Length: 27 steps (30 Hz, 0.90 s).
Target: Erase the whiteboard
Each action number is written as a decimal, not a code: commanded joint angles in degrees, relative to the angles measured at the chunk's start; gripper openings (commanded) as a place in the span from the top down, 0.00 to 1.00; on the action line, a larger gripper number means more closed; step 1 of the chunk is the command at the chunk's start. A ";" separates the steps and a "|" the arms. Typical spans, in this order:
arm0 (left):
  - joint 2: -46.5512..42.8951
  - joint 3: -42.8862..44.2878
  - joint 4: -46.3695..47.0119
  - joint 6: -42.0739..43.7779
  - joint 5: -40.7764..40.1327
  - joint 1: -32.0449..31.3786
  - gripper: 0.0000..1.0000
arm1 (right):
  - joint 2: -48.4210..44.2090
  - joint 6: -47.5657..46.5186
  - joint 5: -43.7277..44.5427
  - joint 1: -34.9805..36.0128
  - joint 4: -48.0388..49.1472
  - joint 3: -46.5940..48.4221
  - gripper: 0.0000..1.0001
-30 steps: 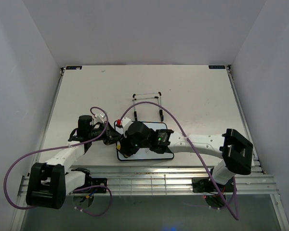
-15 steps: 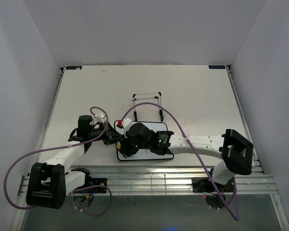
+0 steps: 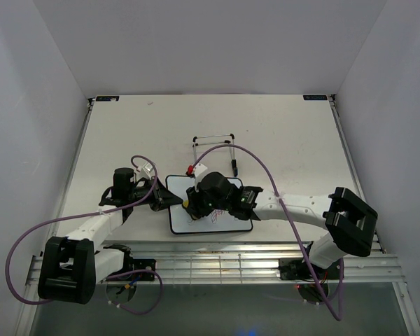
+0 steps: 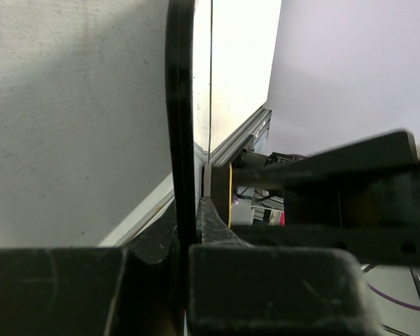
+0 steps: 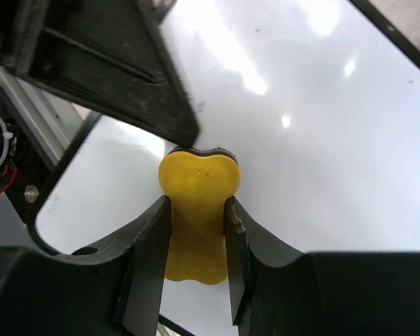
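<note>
board: small white whiteboard with a thin black frame (image 3: 176,215), held up at a tilt above the white table (image 3: 126,133), front centre, between both arms
left gripper (image 3: 162,201): clamped on the board's left frame edge, probably so it can't slide under wiping
right gripper (image 5: 197,210): closed on the yellow peanut-shaped eraser (image 5: 196,178), which looks pressed onto the board face
to do: red-purple scribble (image 3: 213,217) near the front edge, just beside the eraser

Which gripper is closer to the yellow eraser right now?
Right. The right gripper is shut on the yellow eraser, holding it against the whiteboard. The left gripper is off to the eraser's side, clamped on the whiteboard's left edge.
</note>
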 commanded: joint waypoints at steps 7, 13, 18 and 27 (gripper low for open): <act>-1.74 0.08 1.42 2.31 0.86 -0.07 1.00 | 0.34 -2.60 3.11 -3.35 -7.42 -1.40 0.67; -1.74 -0.01 1.68 2.05 0.86 0.02 1.00 | -0.01 -2.86 -2.69 -1.86 -5.59 -0.78 0.68; -1.56 -0.10 1.86 1.96 1.04 0.01 1.00 | -1.50 -1.99 -6.55 1.04 -1.81 -1.56 0.68; -1.39 -0.36 2.29 1.43 0.86 0.01 1.00 | -2.56 -0.58 -7.97 5.61 4.87 -4.29 0.68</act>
